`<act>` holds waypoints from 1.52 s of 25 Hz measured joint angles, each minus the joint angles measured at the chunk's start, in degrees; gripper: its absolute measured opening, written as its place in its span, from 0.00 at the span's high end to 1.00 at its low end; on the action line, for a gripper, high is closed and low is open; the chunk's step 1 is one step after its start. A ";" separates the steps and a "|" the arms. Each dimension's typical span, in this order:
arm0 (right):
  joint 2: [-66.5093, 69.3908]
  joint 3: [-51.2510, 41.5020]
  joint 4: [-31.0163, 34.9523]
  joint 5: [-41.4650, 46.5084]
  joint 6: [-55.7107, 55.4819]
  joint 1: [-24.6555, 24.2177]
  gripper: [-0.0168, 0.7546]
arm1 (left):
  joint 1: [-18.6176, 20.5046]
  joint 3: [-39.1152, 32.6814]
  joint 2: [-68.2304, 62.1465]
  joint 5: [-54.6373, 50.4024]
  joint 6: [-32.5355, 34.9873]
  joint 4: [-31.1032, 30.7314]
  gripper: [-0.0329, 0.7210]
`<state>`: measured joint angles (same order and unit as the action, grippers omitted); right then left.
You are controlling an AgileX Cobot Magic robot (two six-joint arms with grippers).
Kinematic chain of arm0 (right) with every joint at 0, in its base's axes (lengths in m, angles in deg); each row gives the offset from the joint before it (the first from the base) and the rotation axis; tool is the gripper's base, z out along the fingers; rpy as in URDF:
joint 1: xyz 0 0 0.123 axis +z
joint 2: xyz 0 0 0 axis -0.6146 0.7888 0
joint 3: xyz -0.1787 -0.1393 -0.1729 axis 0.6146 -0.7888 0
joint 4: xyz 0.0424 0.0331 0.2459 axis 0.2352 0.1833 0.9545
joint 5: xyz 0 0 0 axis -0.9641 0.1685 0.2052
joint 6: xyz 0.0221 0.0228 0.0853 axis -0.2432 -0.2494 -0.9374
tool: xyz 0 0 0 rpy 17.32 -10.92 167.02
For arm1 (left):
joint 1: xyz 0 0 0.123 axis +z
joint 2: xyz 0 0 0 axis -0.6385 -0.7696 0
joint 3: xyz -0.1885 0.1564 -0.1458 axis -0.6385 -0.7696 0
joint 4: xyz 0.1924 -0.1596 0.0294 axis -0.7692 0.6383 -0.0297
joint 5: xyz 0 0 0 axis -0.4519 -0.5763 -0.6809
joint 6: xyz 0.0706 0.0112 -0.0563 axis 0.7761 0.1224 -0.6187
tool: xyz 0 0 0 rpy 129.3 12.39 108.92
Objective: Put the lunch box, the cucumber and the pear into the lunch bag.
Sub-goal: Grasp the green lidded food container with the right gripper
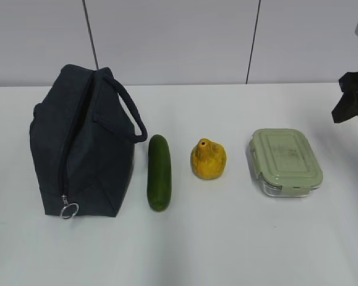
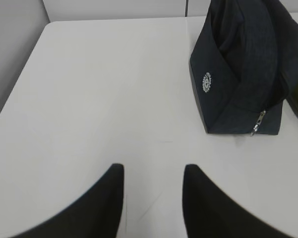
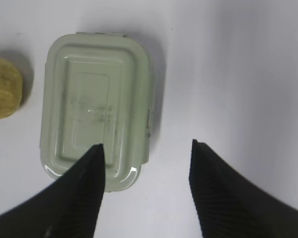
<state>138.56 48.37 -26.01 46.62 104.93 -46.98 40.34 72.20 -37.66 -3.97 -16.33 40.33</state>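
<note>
**Four things in a row on a white surface, both grippers empty**

White surface (image 1: 238, 250) fills the scene, with a pale grey panelled wall (image 1: 167, 42) behind it.

Farthest left in the exterior view stands the lunch bag (image 1: 83, 155), dark navy and upright. Its zipper runs down the near face to a silver ring pull (image 1: 69, 210) that lies at the bottom edge, and its padded loop handle (image 1: 131, 113) arches off to the right. The left wrist view shows the same bag at the upper right, with a small round emblem (image 2: 207, 82) on its side. The left gripper (image 2: 153, 198) hangs high over bare surface, well apart from the bag; its two dark fingers stand a narrow way apart and hold nothing.

Just right of the bag lies the cucumber (image 1: 159, 173), dark green, lengthwise toward the camera. Next comes the pear (image 1: 207, 159), yellow-orange, resting on its wide base with the narrow top up. Neither touches its neighbours.

Right again sits the lunch box (image 1: 285, 162), clear glass under a pale green lid, flat on the surface.

At the right edge of the exterior view only part of the dark right arm shows. In the right wrist view the right gripper (image 3: 146, 168) hovers to the right of the box with fingers spread wide, one finger (image 3: 87, 183) hiding part of the lid, the other over bare surface. It grips nothing.
</note>
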 joint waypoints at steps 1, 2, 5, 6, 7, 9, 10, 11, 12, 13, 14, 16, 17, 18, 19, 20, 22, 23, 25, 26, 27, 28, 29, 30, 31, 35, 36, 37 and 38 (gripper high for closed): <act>1.30 0.68 3.04 0.91 2.68 -1.18 0.42 | 0.00 0.00 0.00 0.00 0.00 0.00 0.64; 2.77 1.32 5.58 1.82 4.85 -2.08 0.42 | 0.00 0.00 0.00 0.00 0.00 0.00 0.64; 8.52 4.47 12.42 5.39 11.44 -4.32 0.41 | 0.00 0.00 0.00 0.00 0.00 0.00 0.64; 9.94 5.60 12.98 5.96 12.53 -4.58 0.40 | 0.00 0.00 0.00 0.00 0.00 0.00 0.64; 11.46 6.84 13.08 6.58 13.18 -4.82 0.37 | 0.00 0.00 0.00 0.00 0.00 0.00 0.64; 14.44 10.42 12.09 8.13 13.69 -5.20 0.28 | 0.00 0.00 0.00 0.00 0.00 0.00 0.64; 16.05 12.58 11.64 9.36 13.69 -5.44 0.24 | 0.00 0.00 0.00 0.00 0.00 0.00 0.64; 17.38 14.45 11.40 10.99 13.69 -5.61 0.21 | 0.00 0.00 0.00 0.00 0.00 0.00 0.64; 18.94 16.97 11.40 13.54 13.69 -6.06 0.18 | 0.00 0.00 0.00 0.00 0.00 0.00 0.64; 20.35 18.60 11.66 15.61 13.69 -6.21 0.17 | 0.00 0.00 0.00 0.00 0.00 0.00 0.64; 21.59 20.26 12.25 16.79 13.80 -6.33 0.17 | 0.00 0.00 0.00 0.00 0.00 0.00 0.64; 23.25 22.28 13.61 17.87 14.26 -6.44 0.16 | 0.00 0.00 0.00 0.00 0.00 0.00 0.64; 23.86 22.75 14.03 17.98 14.49 -6.44 0.16 | 0.00 0.00 0.00 0.00 0.00 0.00 0.64; 24.19 22.85 14.28 17.95 14.59 -6.44 0.16 | 0.00 0.00 0.00 0.00 0.00 0.00 0.64; 24.46 22.90 14.28 18.22 14.64 -6.44 0.16 | 0.00 0.00 0.00 0.00 0.00 0.00 0.64; 24.56 22.90 14.04 18.23 14.73 -6.44 0.16 | 0.00 0.00 0.00 0.00 0.00 0.00 0.64; 25.04 22.90 13.79 18.36 14.73 -6.44 0.16 | 0.00 0.00 0.00 0.00 0.00 0.00 0.64; 25.07 22.90 13.79 18.45 14.91 -6.44 0.16 | 0.00 0.00 0.00 0.00 0.00 0.00 0.64; 25.17 22.47 14.79 18.45 15.63 -6.44 0.16 | 0.00 0.00 0.00 0.00 0.00 0.00 0.64; 25.17 22.01 15.40 18.45 15.98 -6.44 0.17 | 0.00 0.00 0.00 0.00 0.00 0.00 0.64; 25.17 21.70 15.68 18.45 16.23 -6.44 0.18 | 0.00 0.00 0.00 0.00 0.00 0.00 0.64; 25.17 21.13 15.83 18.45 16.33 -6.44 0.19 | 0.00 0.00 0.00 0.00 0.00 0.00 0.64; 25.17 20.56 16.03 18.45 16.44 -6.44 0.20 | 0.00 0.00 0.00 0.00 0.00 0.00 0.64; 25.17 19.94 16.20 18.45 16.69 -6.44 0.20 | 0.00 0.00 0.00 0.00 0.00 0.00 0.64; 25.17 19.32 16.42 18.45 17.06 -6.44 0.21 | 0.00 0.00 0.00 0.00 0.00 0.00 0.64; 25.17 15.92 17.92 18.45 18.49 -6.44 0.21 | 0.00 0.00 0.00 0.00 0.00 0.00 0.64; 25.17 14.60 18.31 18.45 19.02 -6.44 0.21 | 0.00 0.00 0.00 0.00 0.00 0.00 0.64; 25.04 13.26 18.39 18.33 19.40 -6.44 0.21 | 0.00 0.00 0.00 0.00 0.00 0.00 0.64; 24.77 12.02 18.39 18.33 19.72 -6.44 0.21 | 0.00 0.00 0.00 0.00 0.00 0.00 0.64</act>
<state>163.34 60.39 -7.62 64.95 124.65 -53.43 40.34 72.20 -37.66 -3.97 -16.33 40.33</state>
